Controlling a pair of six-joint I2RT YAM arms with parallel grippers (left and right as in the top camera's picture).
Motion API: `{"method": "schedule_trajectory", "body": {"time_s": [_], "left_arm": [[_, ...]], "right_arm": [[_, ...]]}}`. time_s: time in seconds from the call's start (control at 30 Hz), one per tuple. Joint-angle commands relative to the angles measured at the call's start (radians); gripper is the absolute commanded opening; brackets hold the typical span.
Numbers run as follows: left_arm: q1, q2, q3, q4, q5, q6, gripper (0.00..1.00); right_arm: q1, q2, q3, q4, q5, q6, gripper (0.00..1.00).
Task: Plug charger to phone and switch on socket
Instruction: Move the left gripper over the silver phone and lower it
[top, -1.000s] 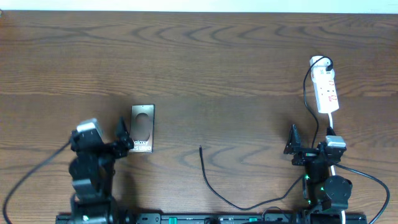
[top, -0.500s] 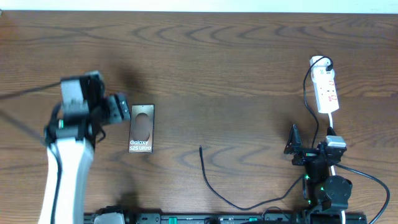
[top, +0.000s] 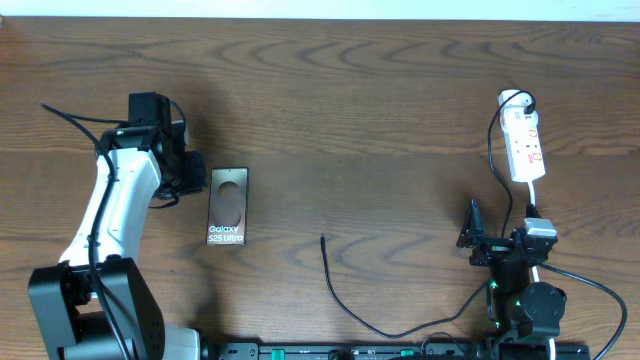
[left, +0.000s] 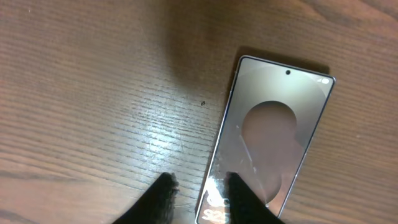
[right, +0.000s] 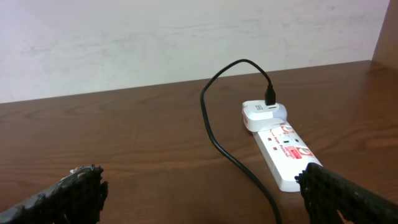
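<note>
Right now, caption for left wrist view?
Partly open left gripper at the lettered end of the glossy brownish flat phone on a brown wooden table.

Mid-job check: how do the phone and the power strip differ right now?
The phone is a dark glossy slab with white lettering; the power strip is white with red marks. Nothing is plugged into the phone, while the power strip carries a white adapter with the black cable in it. Both lie flat on the table, lengthwise front to back.

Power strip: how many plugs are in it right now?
1: a white adapter at the far end of the power strip, black charger cable running from it. No others visible.
</note>
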Motion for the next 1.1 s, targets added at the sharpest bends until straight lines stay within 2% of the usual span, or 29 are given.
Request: {"method": "schedule_trajectory", "body": {"time_s": [0.0,0.03,0.33,0.63,1.07], "left_arm": [[-0.003,-0.003,0.018,0.0,0.002,0.01,0.78],[-0.003,-0.003,0.018,-0.001,0.002,0.01,0.97],[-0.015,-0.003,0.013,-0.007,0.079,0.009,0.99],[-0.119,0.0,0.007,-0.009,0.059,0.056,0.99],[-0.127,0.0,-0.079,0.047,0.053,0.056,1.0]], "right_arm": [[0.01,-0.005,-0.002,-0.005,0.005,0.015,0.99],[0.01,-0.005,-0.002,-0.005,0.005,0.015,0.99],[0.01,-0.005,-0.002,-0.005,0.005,0.015,0.99],[0.01,-0.005,-0.002,-0.005,0.005,0.015,0.99],[0.01,-0.005,-0.002,-0.005,0.005,0.015,0.99]]}}
